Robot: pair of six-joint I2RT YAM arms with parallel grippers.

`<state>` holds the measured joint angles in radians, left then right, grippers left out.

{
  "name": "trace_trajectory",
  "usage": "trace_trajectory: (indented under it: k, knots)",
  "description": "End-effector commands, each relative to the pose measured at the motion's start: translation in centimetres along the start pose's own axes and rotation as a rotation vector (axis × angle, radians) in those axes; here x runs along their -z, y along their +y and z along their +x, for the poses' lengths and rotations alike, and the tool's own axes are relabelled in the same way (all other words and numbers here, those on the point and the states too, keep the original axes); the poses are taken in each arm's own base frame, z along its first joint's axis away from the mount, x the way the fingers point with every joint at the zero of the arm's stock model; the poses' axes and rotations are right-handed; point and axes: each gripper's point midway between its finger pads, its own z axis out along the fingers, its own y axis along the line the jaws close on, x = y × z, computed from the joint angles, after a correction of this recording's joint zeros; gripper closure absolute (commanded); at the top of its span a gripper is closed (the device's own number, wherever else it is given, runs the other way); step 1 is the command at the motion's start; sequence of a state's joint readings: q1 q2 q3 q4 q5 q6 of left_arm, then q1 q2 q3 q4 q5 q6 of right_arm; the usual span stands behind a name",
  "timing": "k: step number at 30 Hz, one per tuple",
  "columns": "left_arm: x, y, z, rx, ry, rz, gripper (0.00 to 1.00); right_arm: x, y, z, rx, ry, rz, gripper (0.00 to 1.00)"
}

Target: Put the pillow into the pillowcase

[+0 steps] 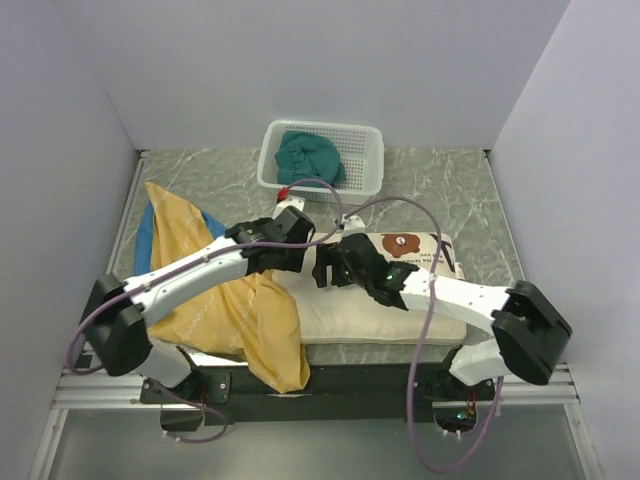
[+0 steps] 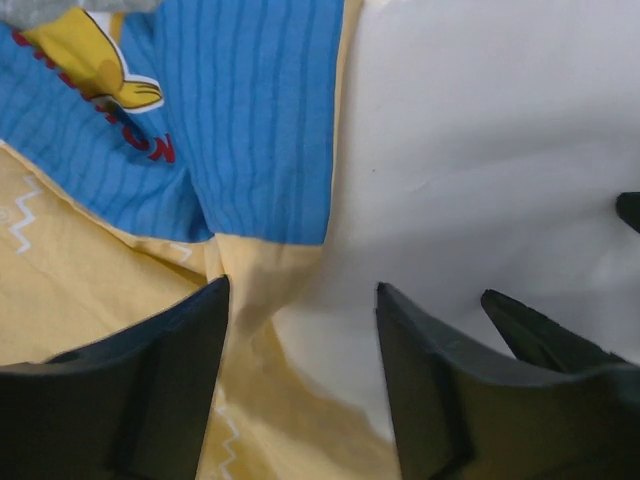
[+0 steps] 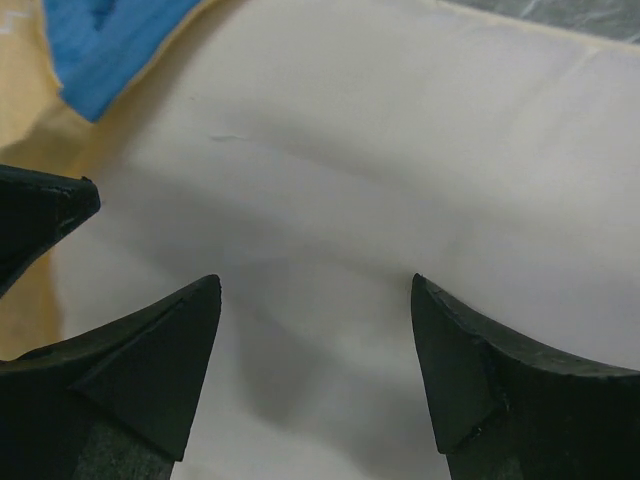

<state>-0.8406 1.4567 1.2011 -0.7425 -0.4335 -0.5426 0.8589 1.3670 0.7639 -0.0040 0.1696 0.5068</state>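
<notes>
**A:** Top external view: where is the pillow seen?

**B:** The pillow (image 1: 370,322) is seen lying flat on the worktop (image 1: 450,190), at the middle and right. Its bear face (image 1: 402,245) is seen at the right end, out in the open.

**A:** And where is the pillowcase found?

**B:** The pillowcase (image 1: 250,320) is spread in a floppy heap on the left, yellow side up. Its edge is laid against the left end of the pillow.

**A:** Has much been done?

**B:** Not much, it is thought. Only the left end is met by the yellow cloth. Whether that end is tucked in or just lying beside cannot be told. Most of the pillow is left outside.

**A:** Is anything being held?

**B:** Nothing seems to be held. In the left wrist view the left claw (image 2: 298,290) is seen with its fingers apart, right where the yellow edge meets the white pillow. The blue side of the case is seen just past it. In the right wrist view the right claw (image 3: 315,285) is spread wide over bare pillow, and nothing is pinched.

**A:** What is left to be done?

**B:** The mouth of the case has to be opened and pulled over the pillow, all the way to the bear end. The basket (image 1: 372,140) with the teal cloth (image 1: 310,158) at the back is not needed.
</notes>
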Motion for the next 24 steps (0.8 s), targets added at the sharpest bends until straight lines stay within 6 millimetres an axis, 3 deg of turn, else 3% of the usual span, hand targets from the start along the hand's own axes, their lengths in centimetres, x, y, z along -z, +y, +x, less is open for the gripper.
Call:
trace_trajectory:
  k: [1,3,4,5,7,8,15,19,22,24]
  knots:
    - [-2.3,-0.3,-0.7,-0.043,0.005,-0.043,0.41,-2.1,0.6,-0.7,-0.001,-0.025,-0.004,0.17]
    - [-3.6,0.5,-0.7,-0.043,0.008,-0.101,0.48,-2.7,0.7,-0.3,-0.020,-0.018,-0.007,0.25]
    - [-3.8,0.7,-1.0,-0.039,0.001,-0.120,0.64,-3.0,0.5,0.4,-0.024,-0.004,-0.004,0.34]
    - [-4.1,1.0,-1.3,-0.034,-0.004,-0.134,0.74,-3.1,0.4,0.7,-0.038,0.000,-0.004,0.63]
    - [-3.6,0.6,-2.7,-0.029,-0.028,-0.125,0.94,-2.9,0.6,1.0,-0.048,0.002,-0.018,0.84]
    - [-3.3,0.3,-3.3,-0.025,-0.036,-0.114,0.98,-2.8,0.7,1.0,-0.061,0.000,-0.025,1.00]
    - [0.5,-1.4,-9.3,-0.018,-0.127,-0.036,0.99,-0.1,4.0,0.7,-0.059,-0.052,-0.101,1.00]
    - [2.0,-4.9,-12.2,0.007,-0.166,0.133,0.99,1.1,6.8,0.4,-0.079,-0.095,-0.168,1.00]
    - [2.0,-7.2,-13.4,0.029,-0.170,0.229,0.98,0.9,7.9,0.1,-0.117,-0.110,-0.204,1.00]
    - [0.7,-8.1,-13.6,0.052,-0.152,0.256,0.98,0.6,6.6,0.0,-0.136,-0.118,-0.134,1.00]
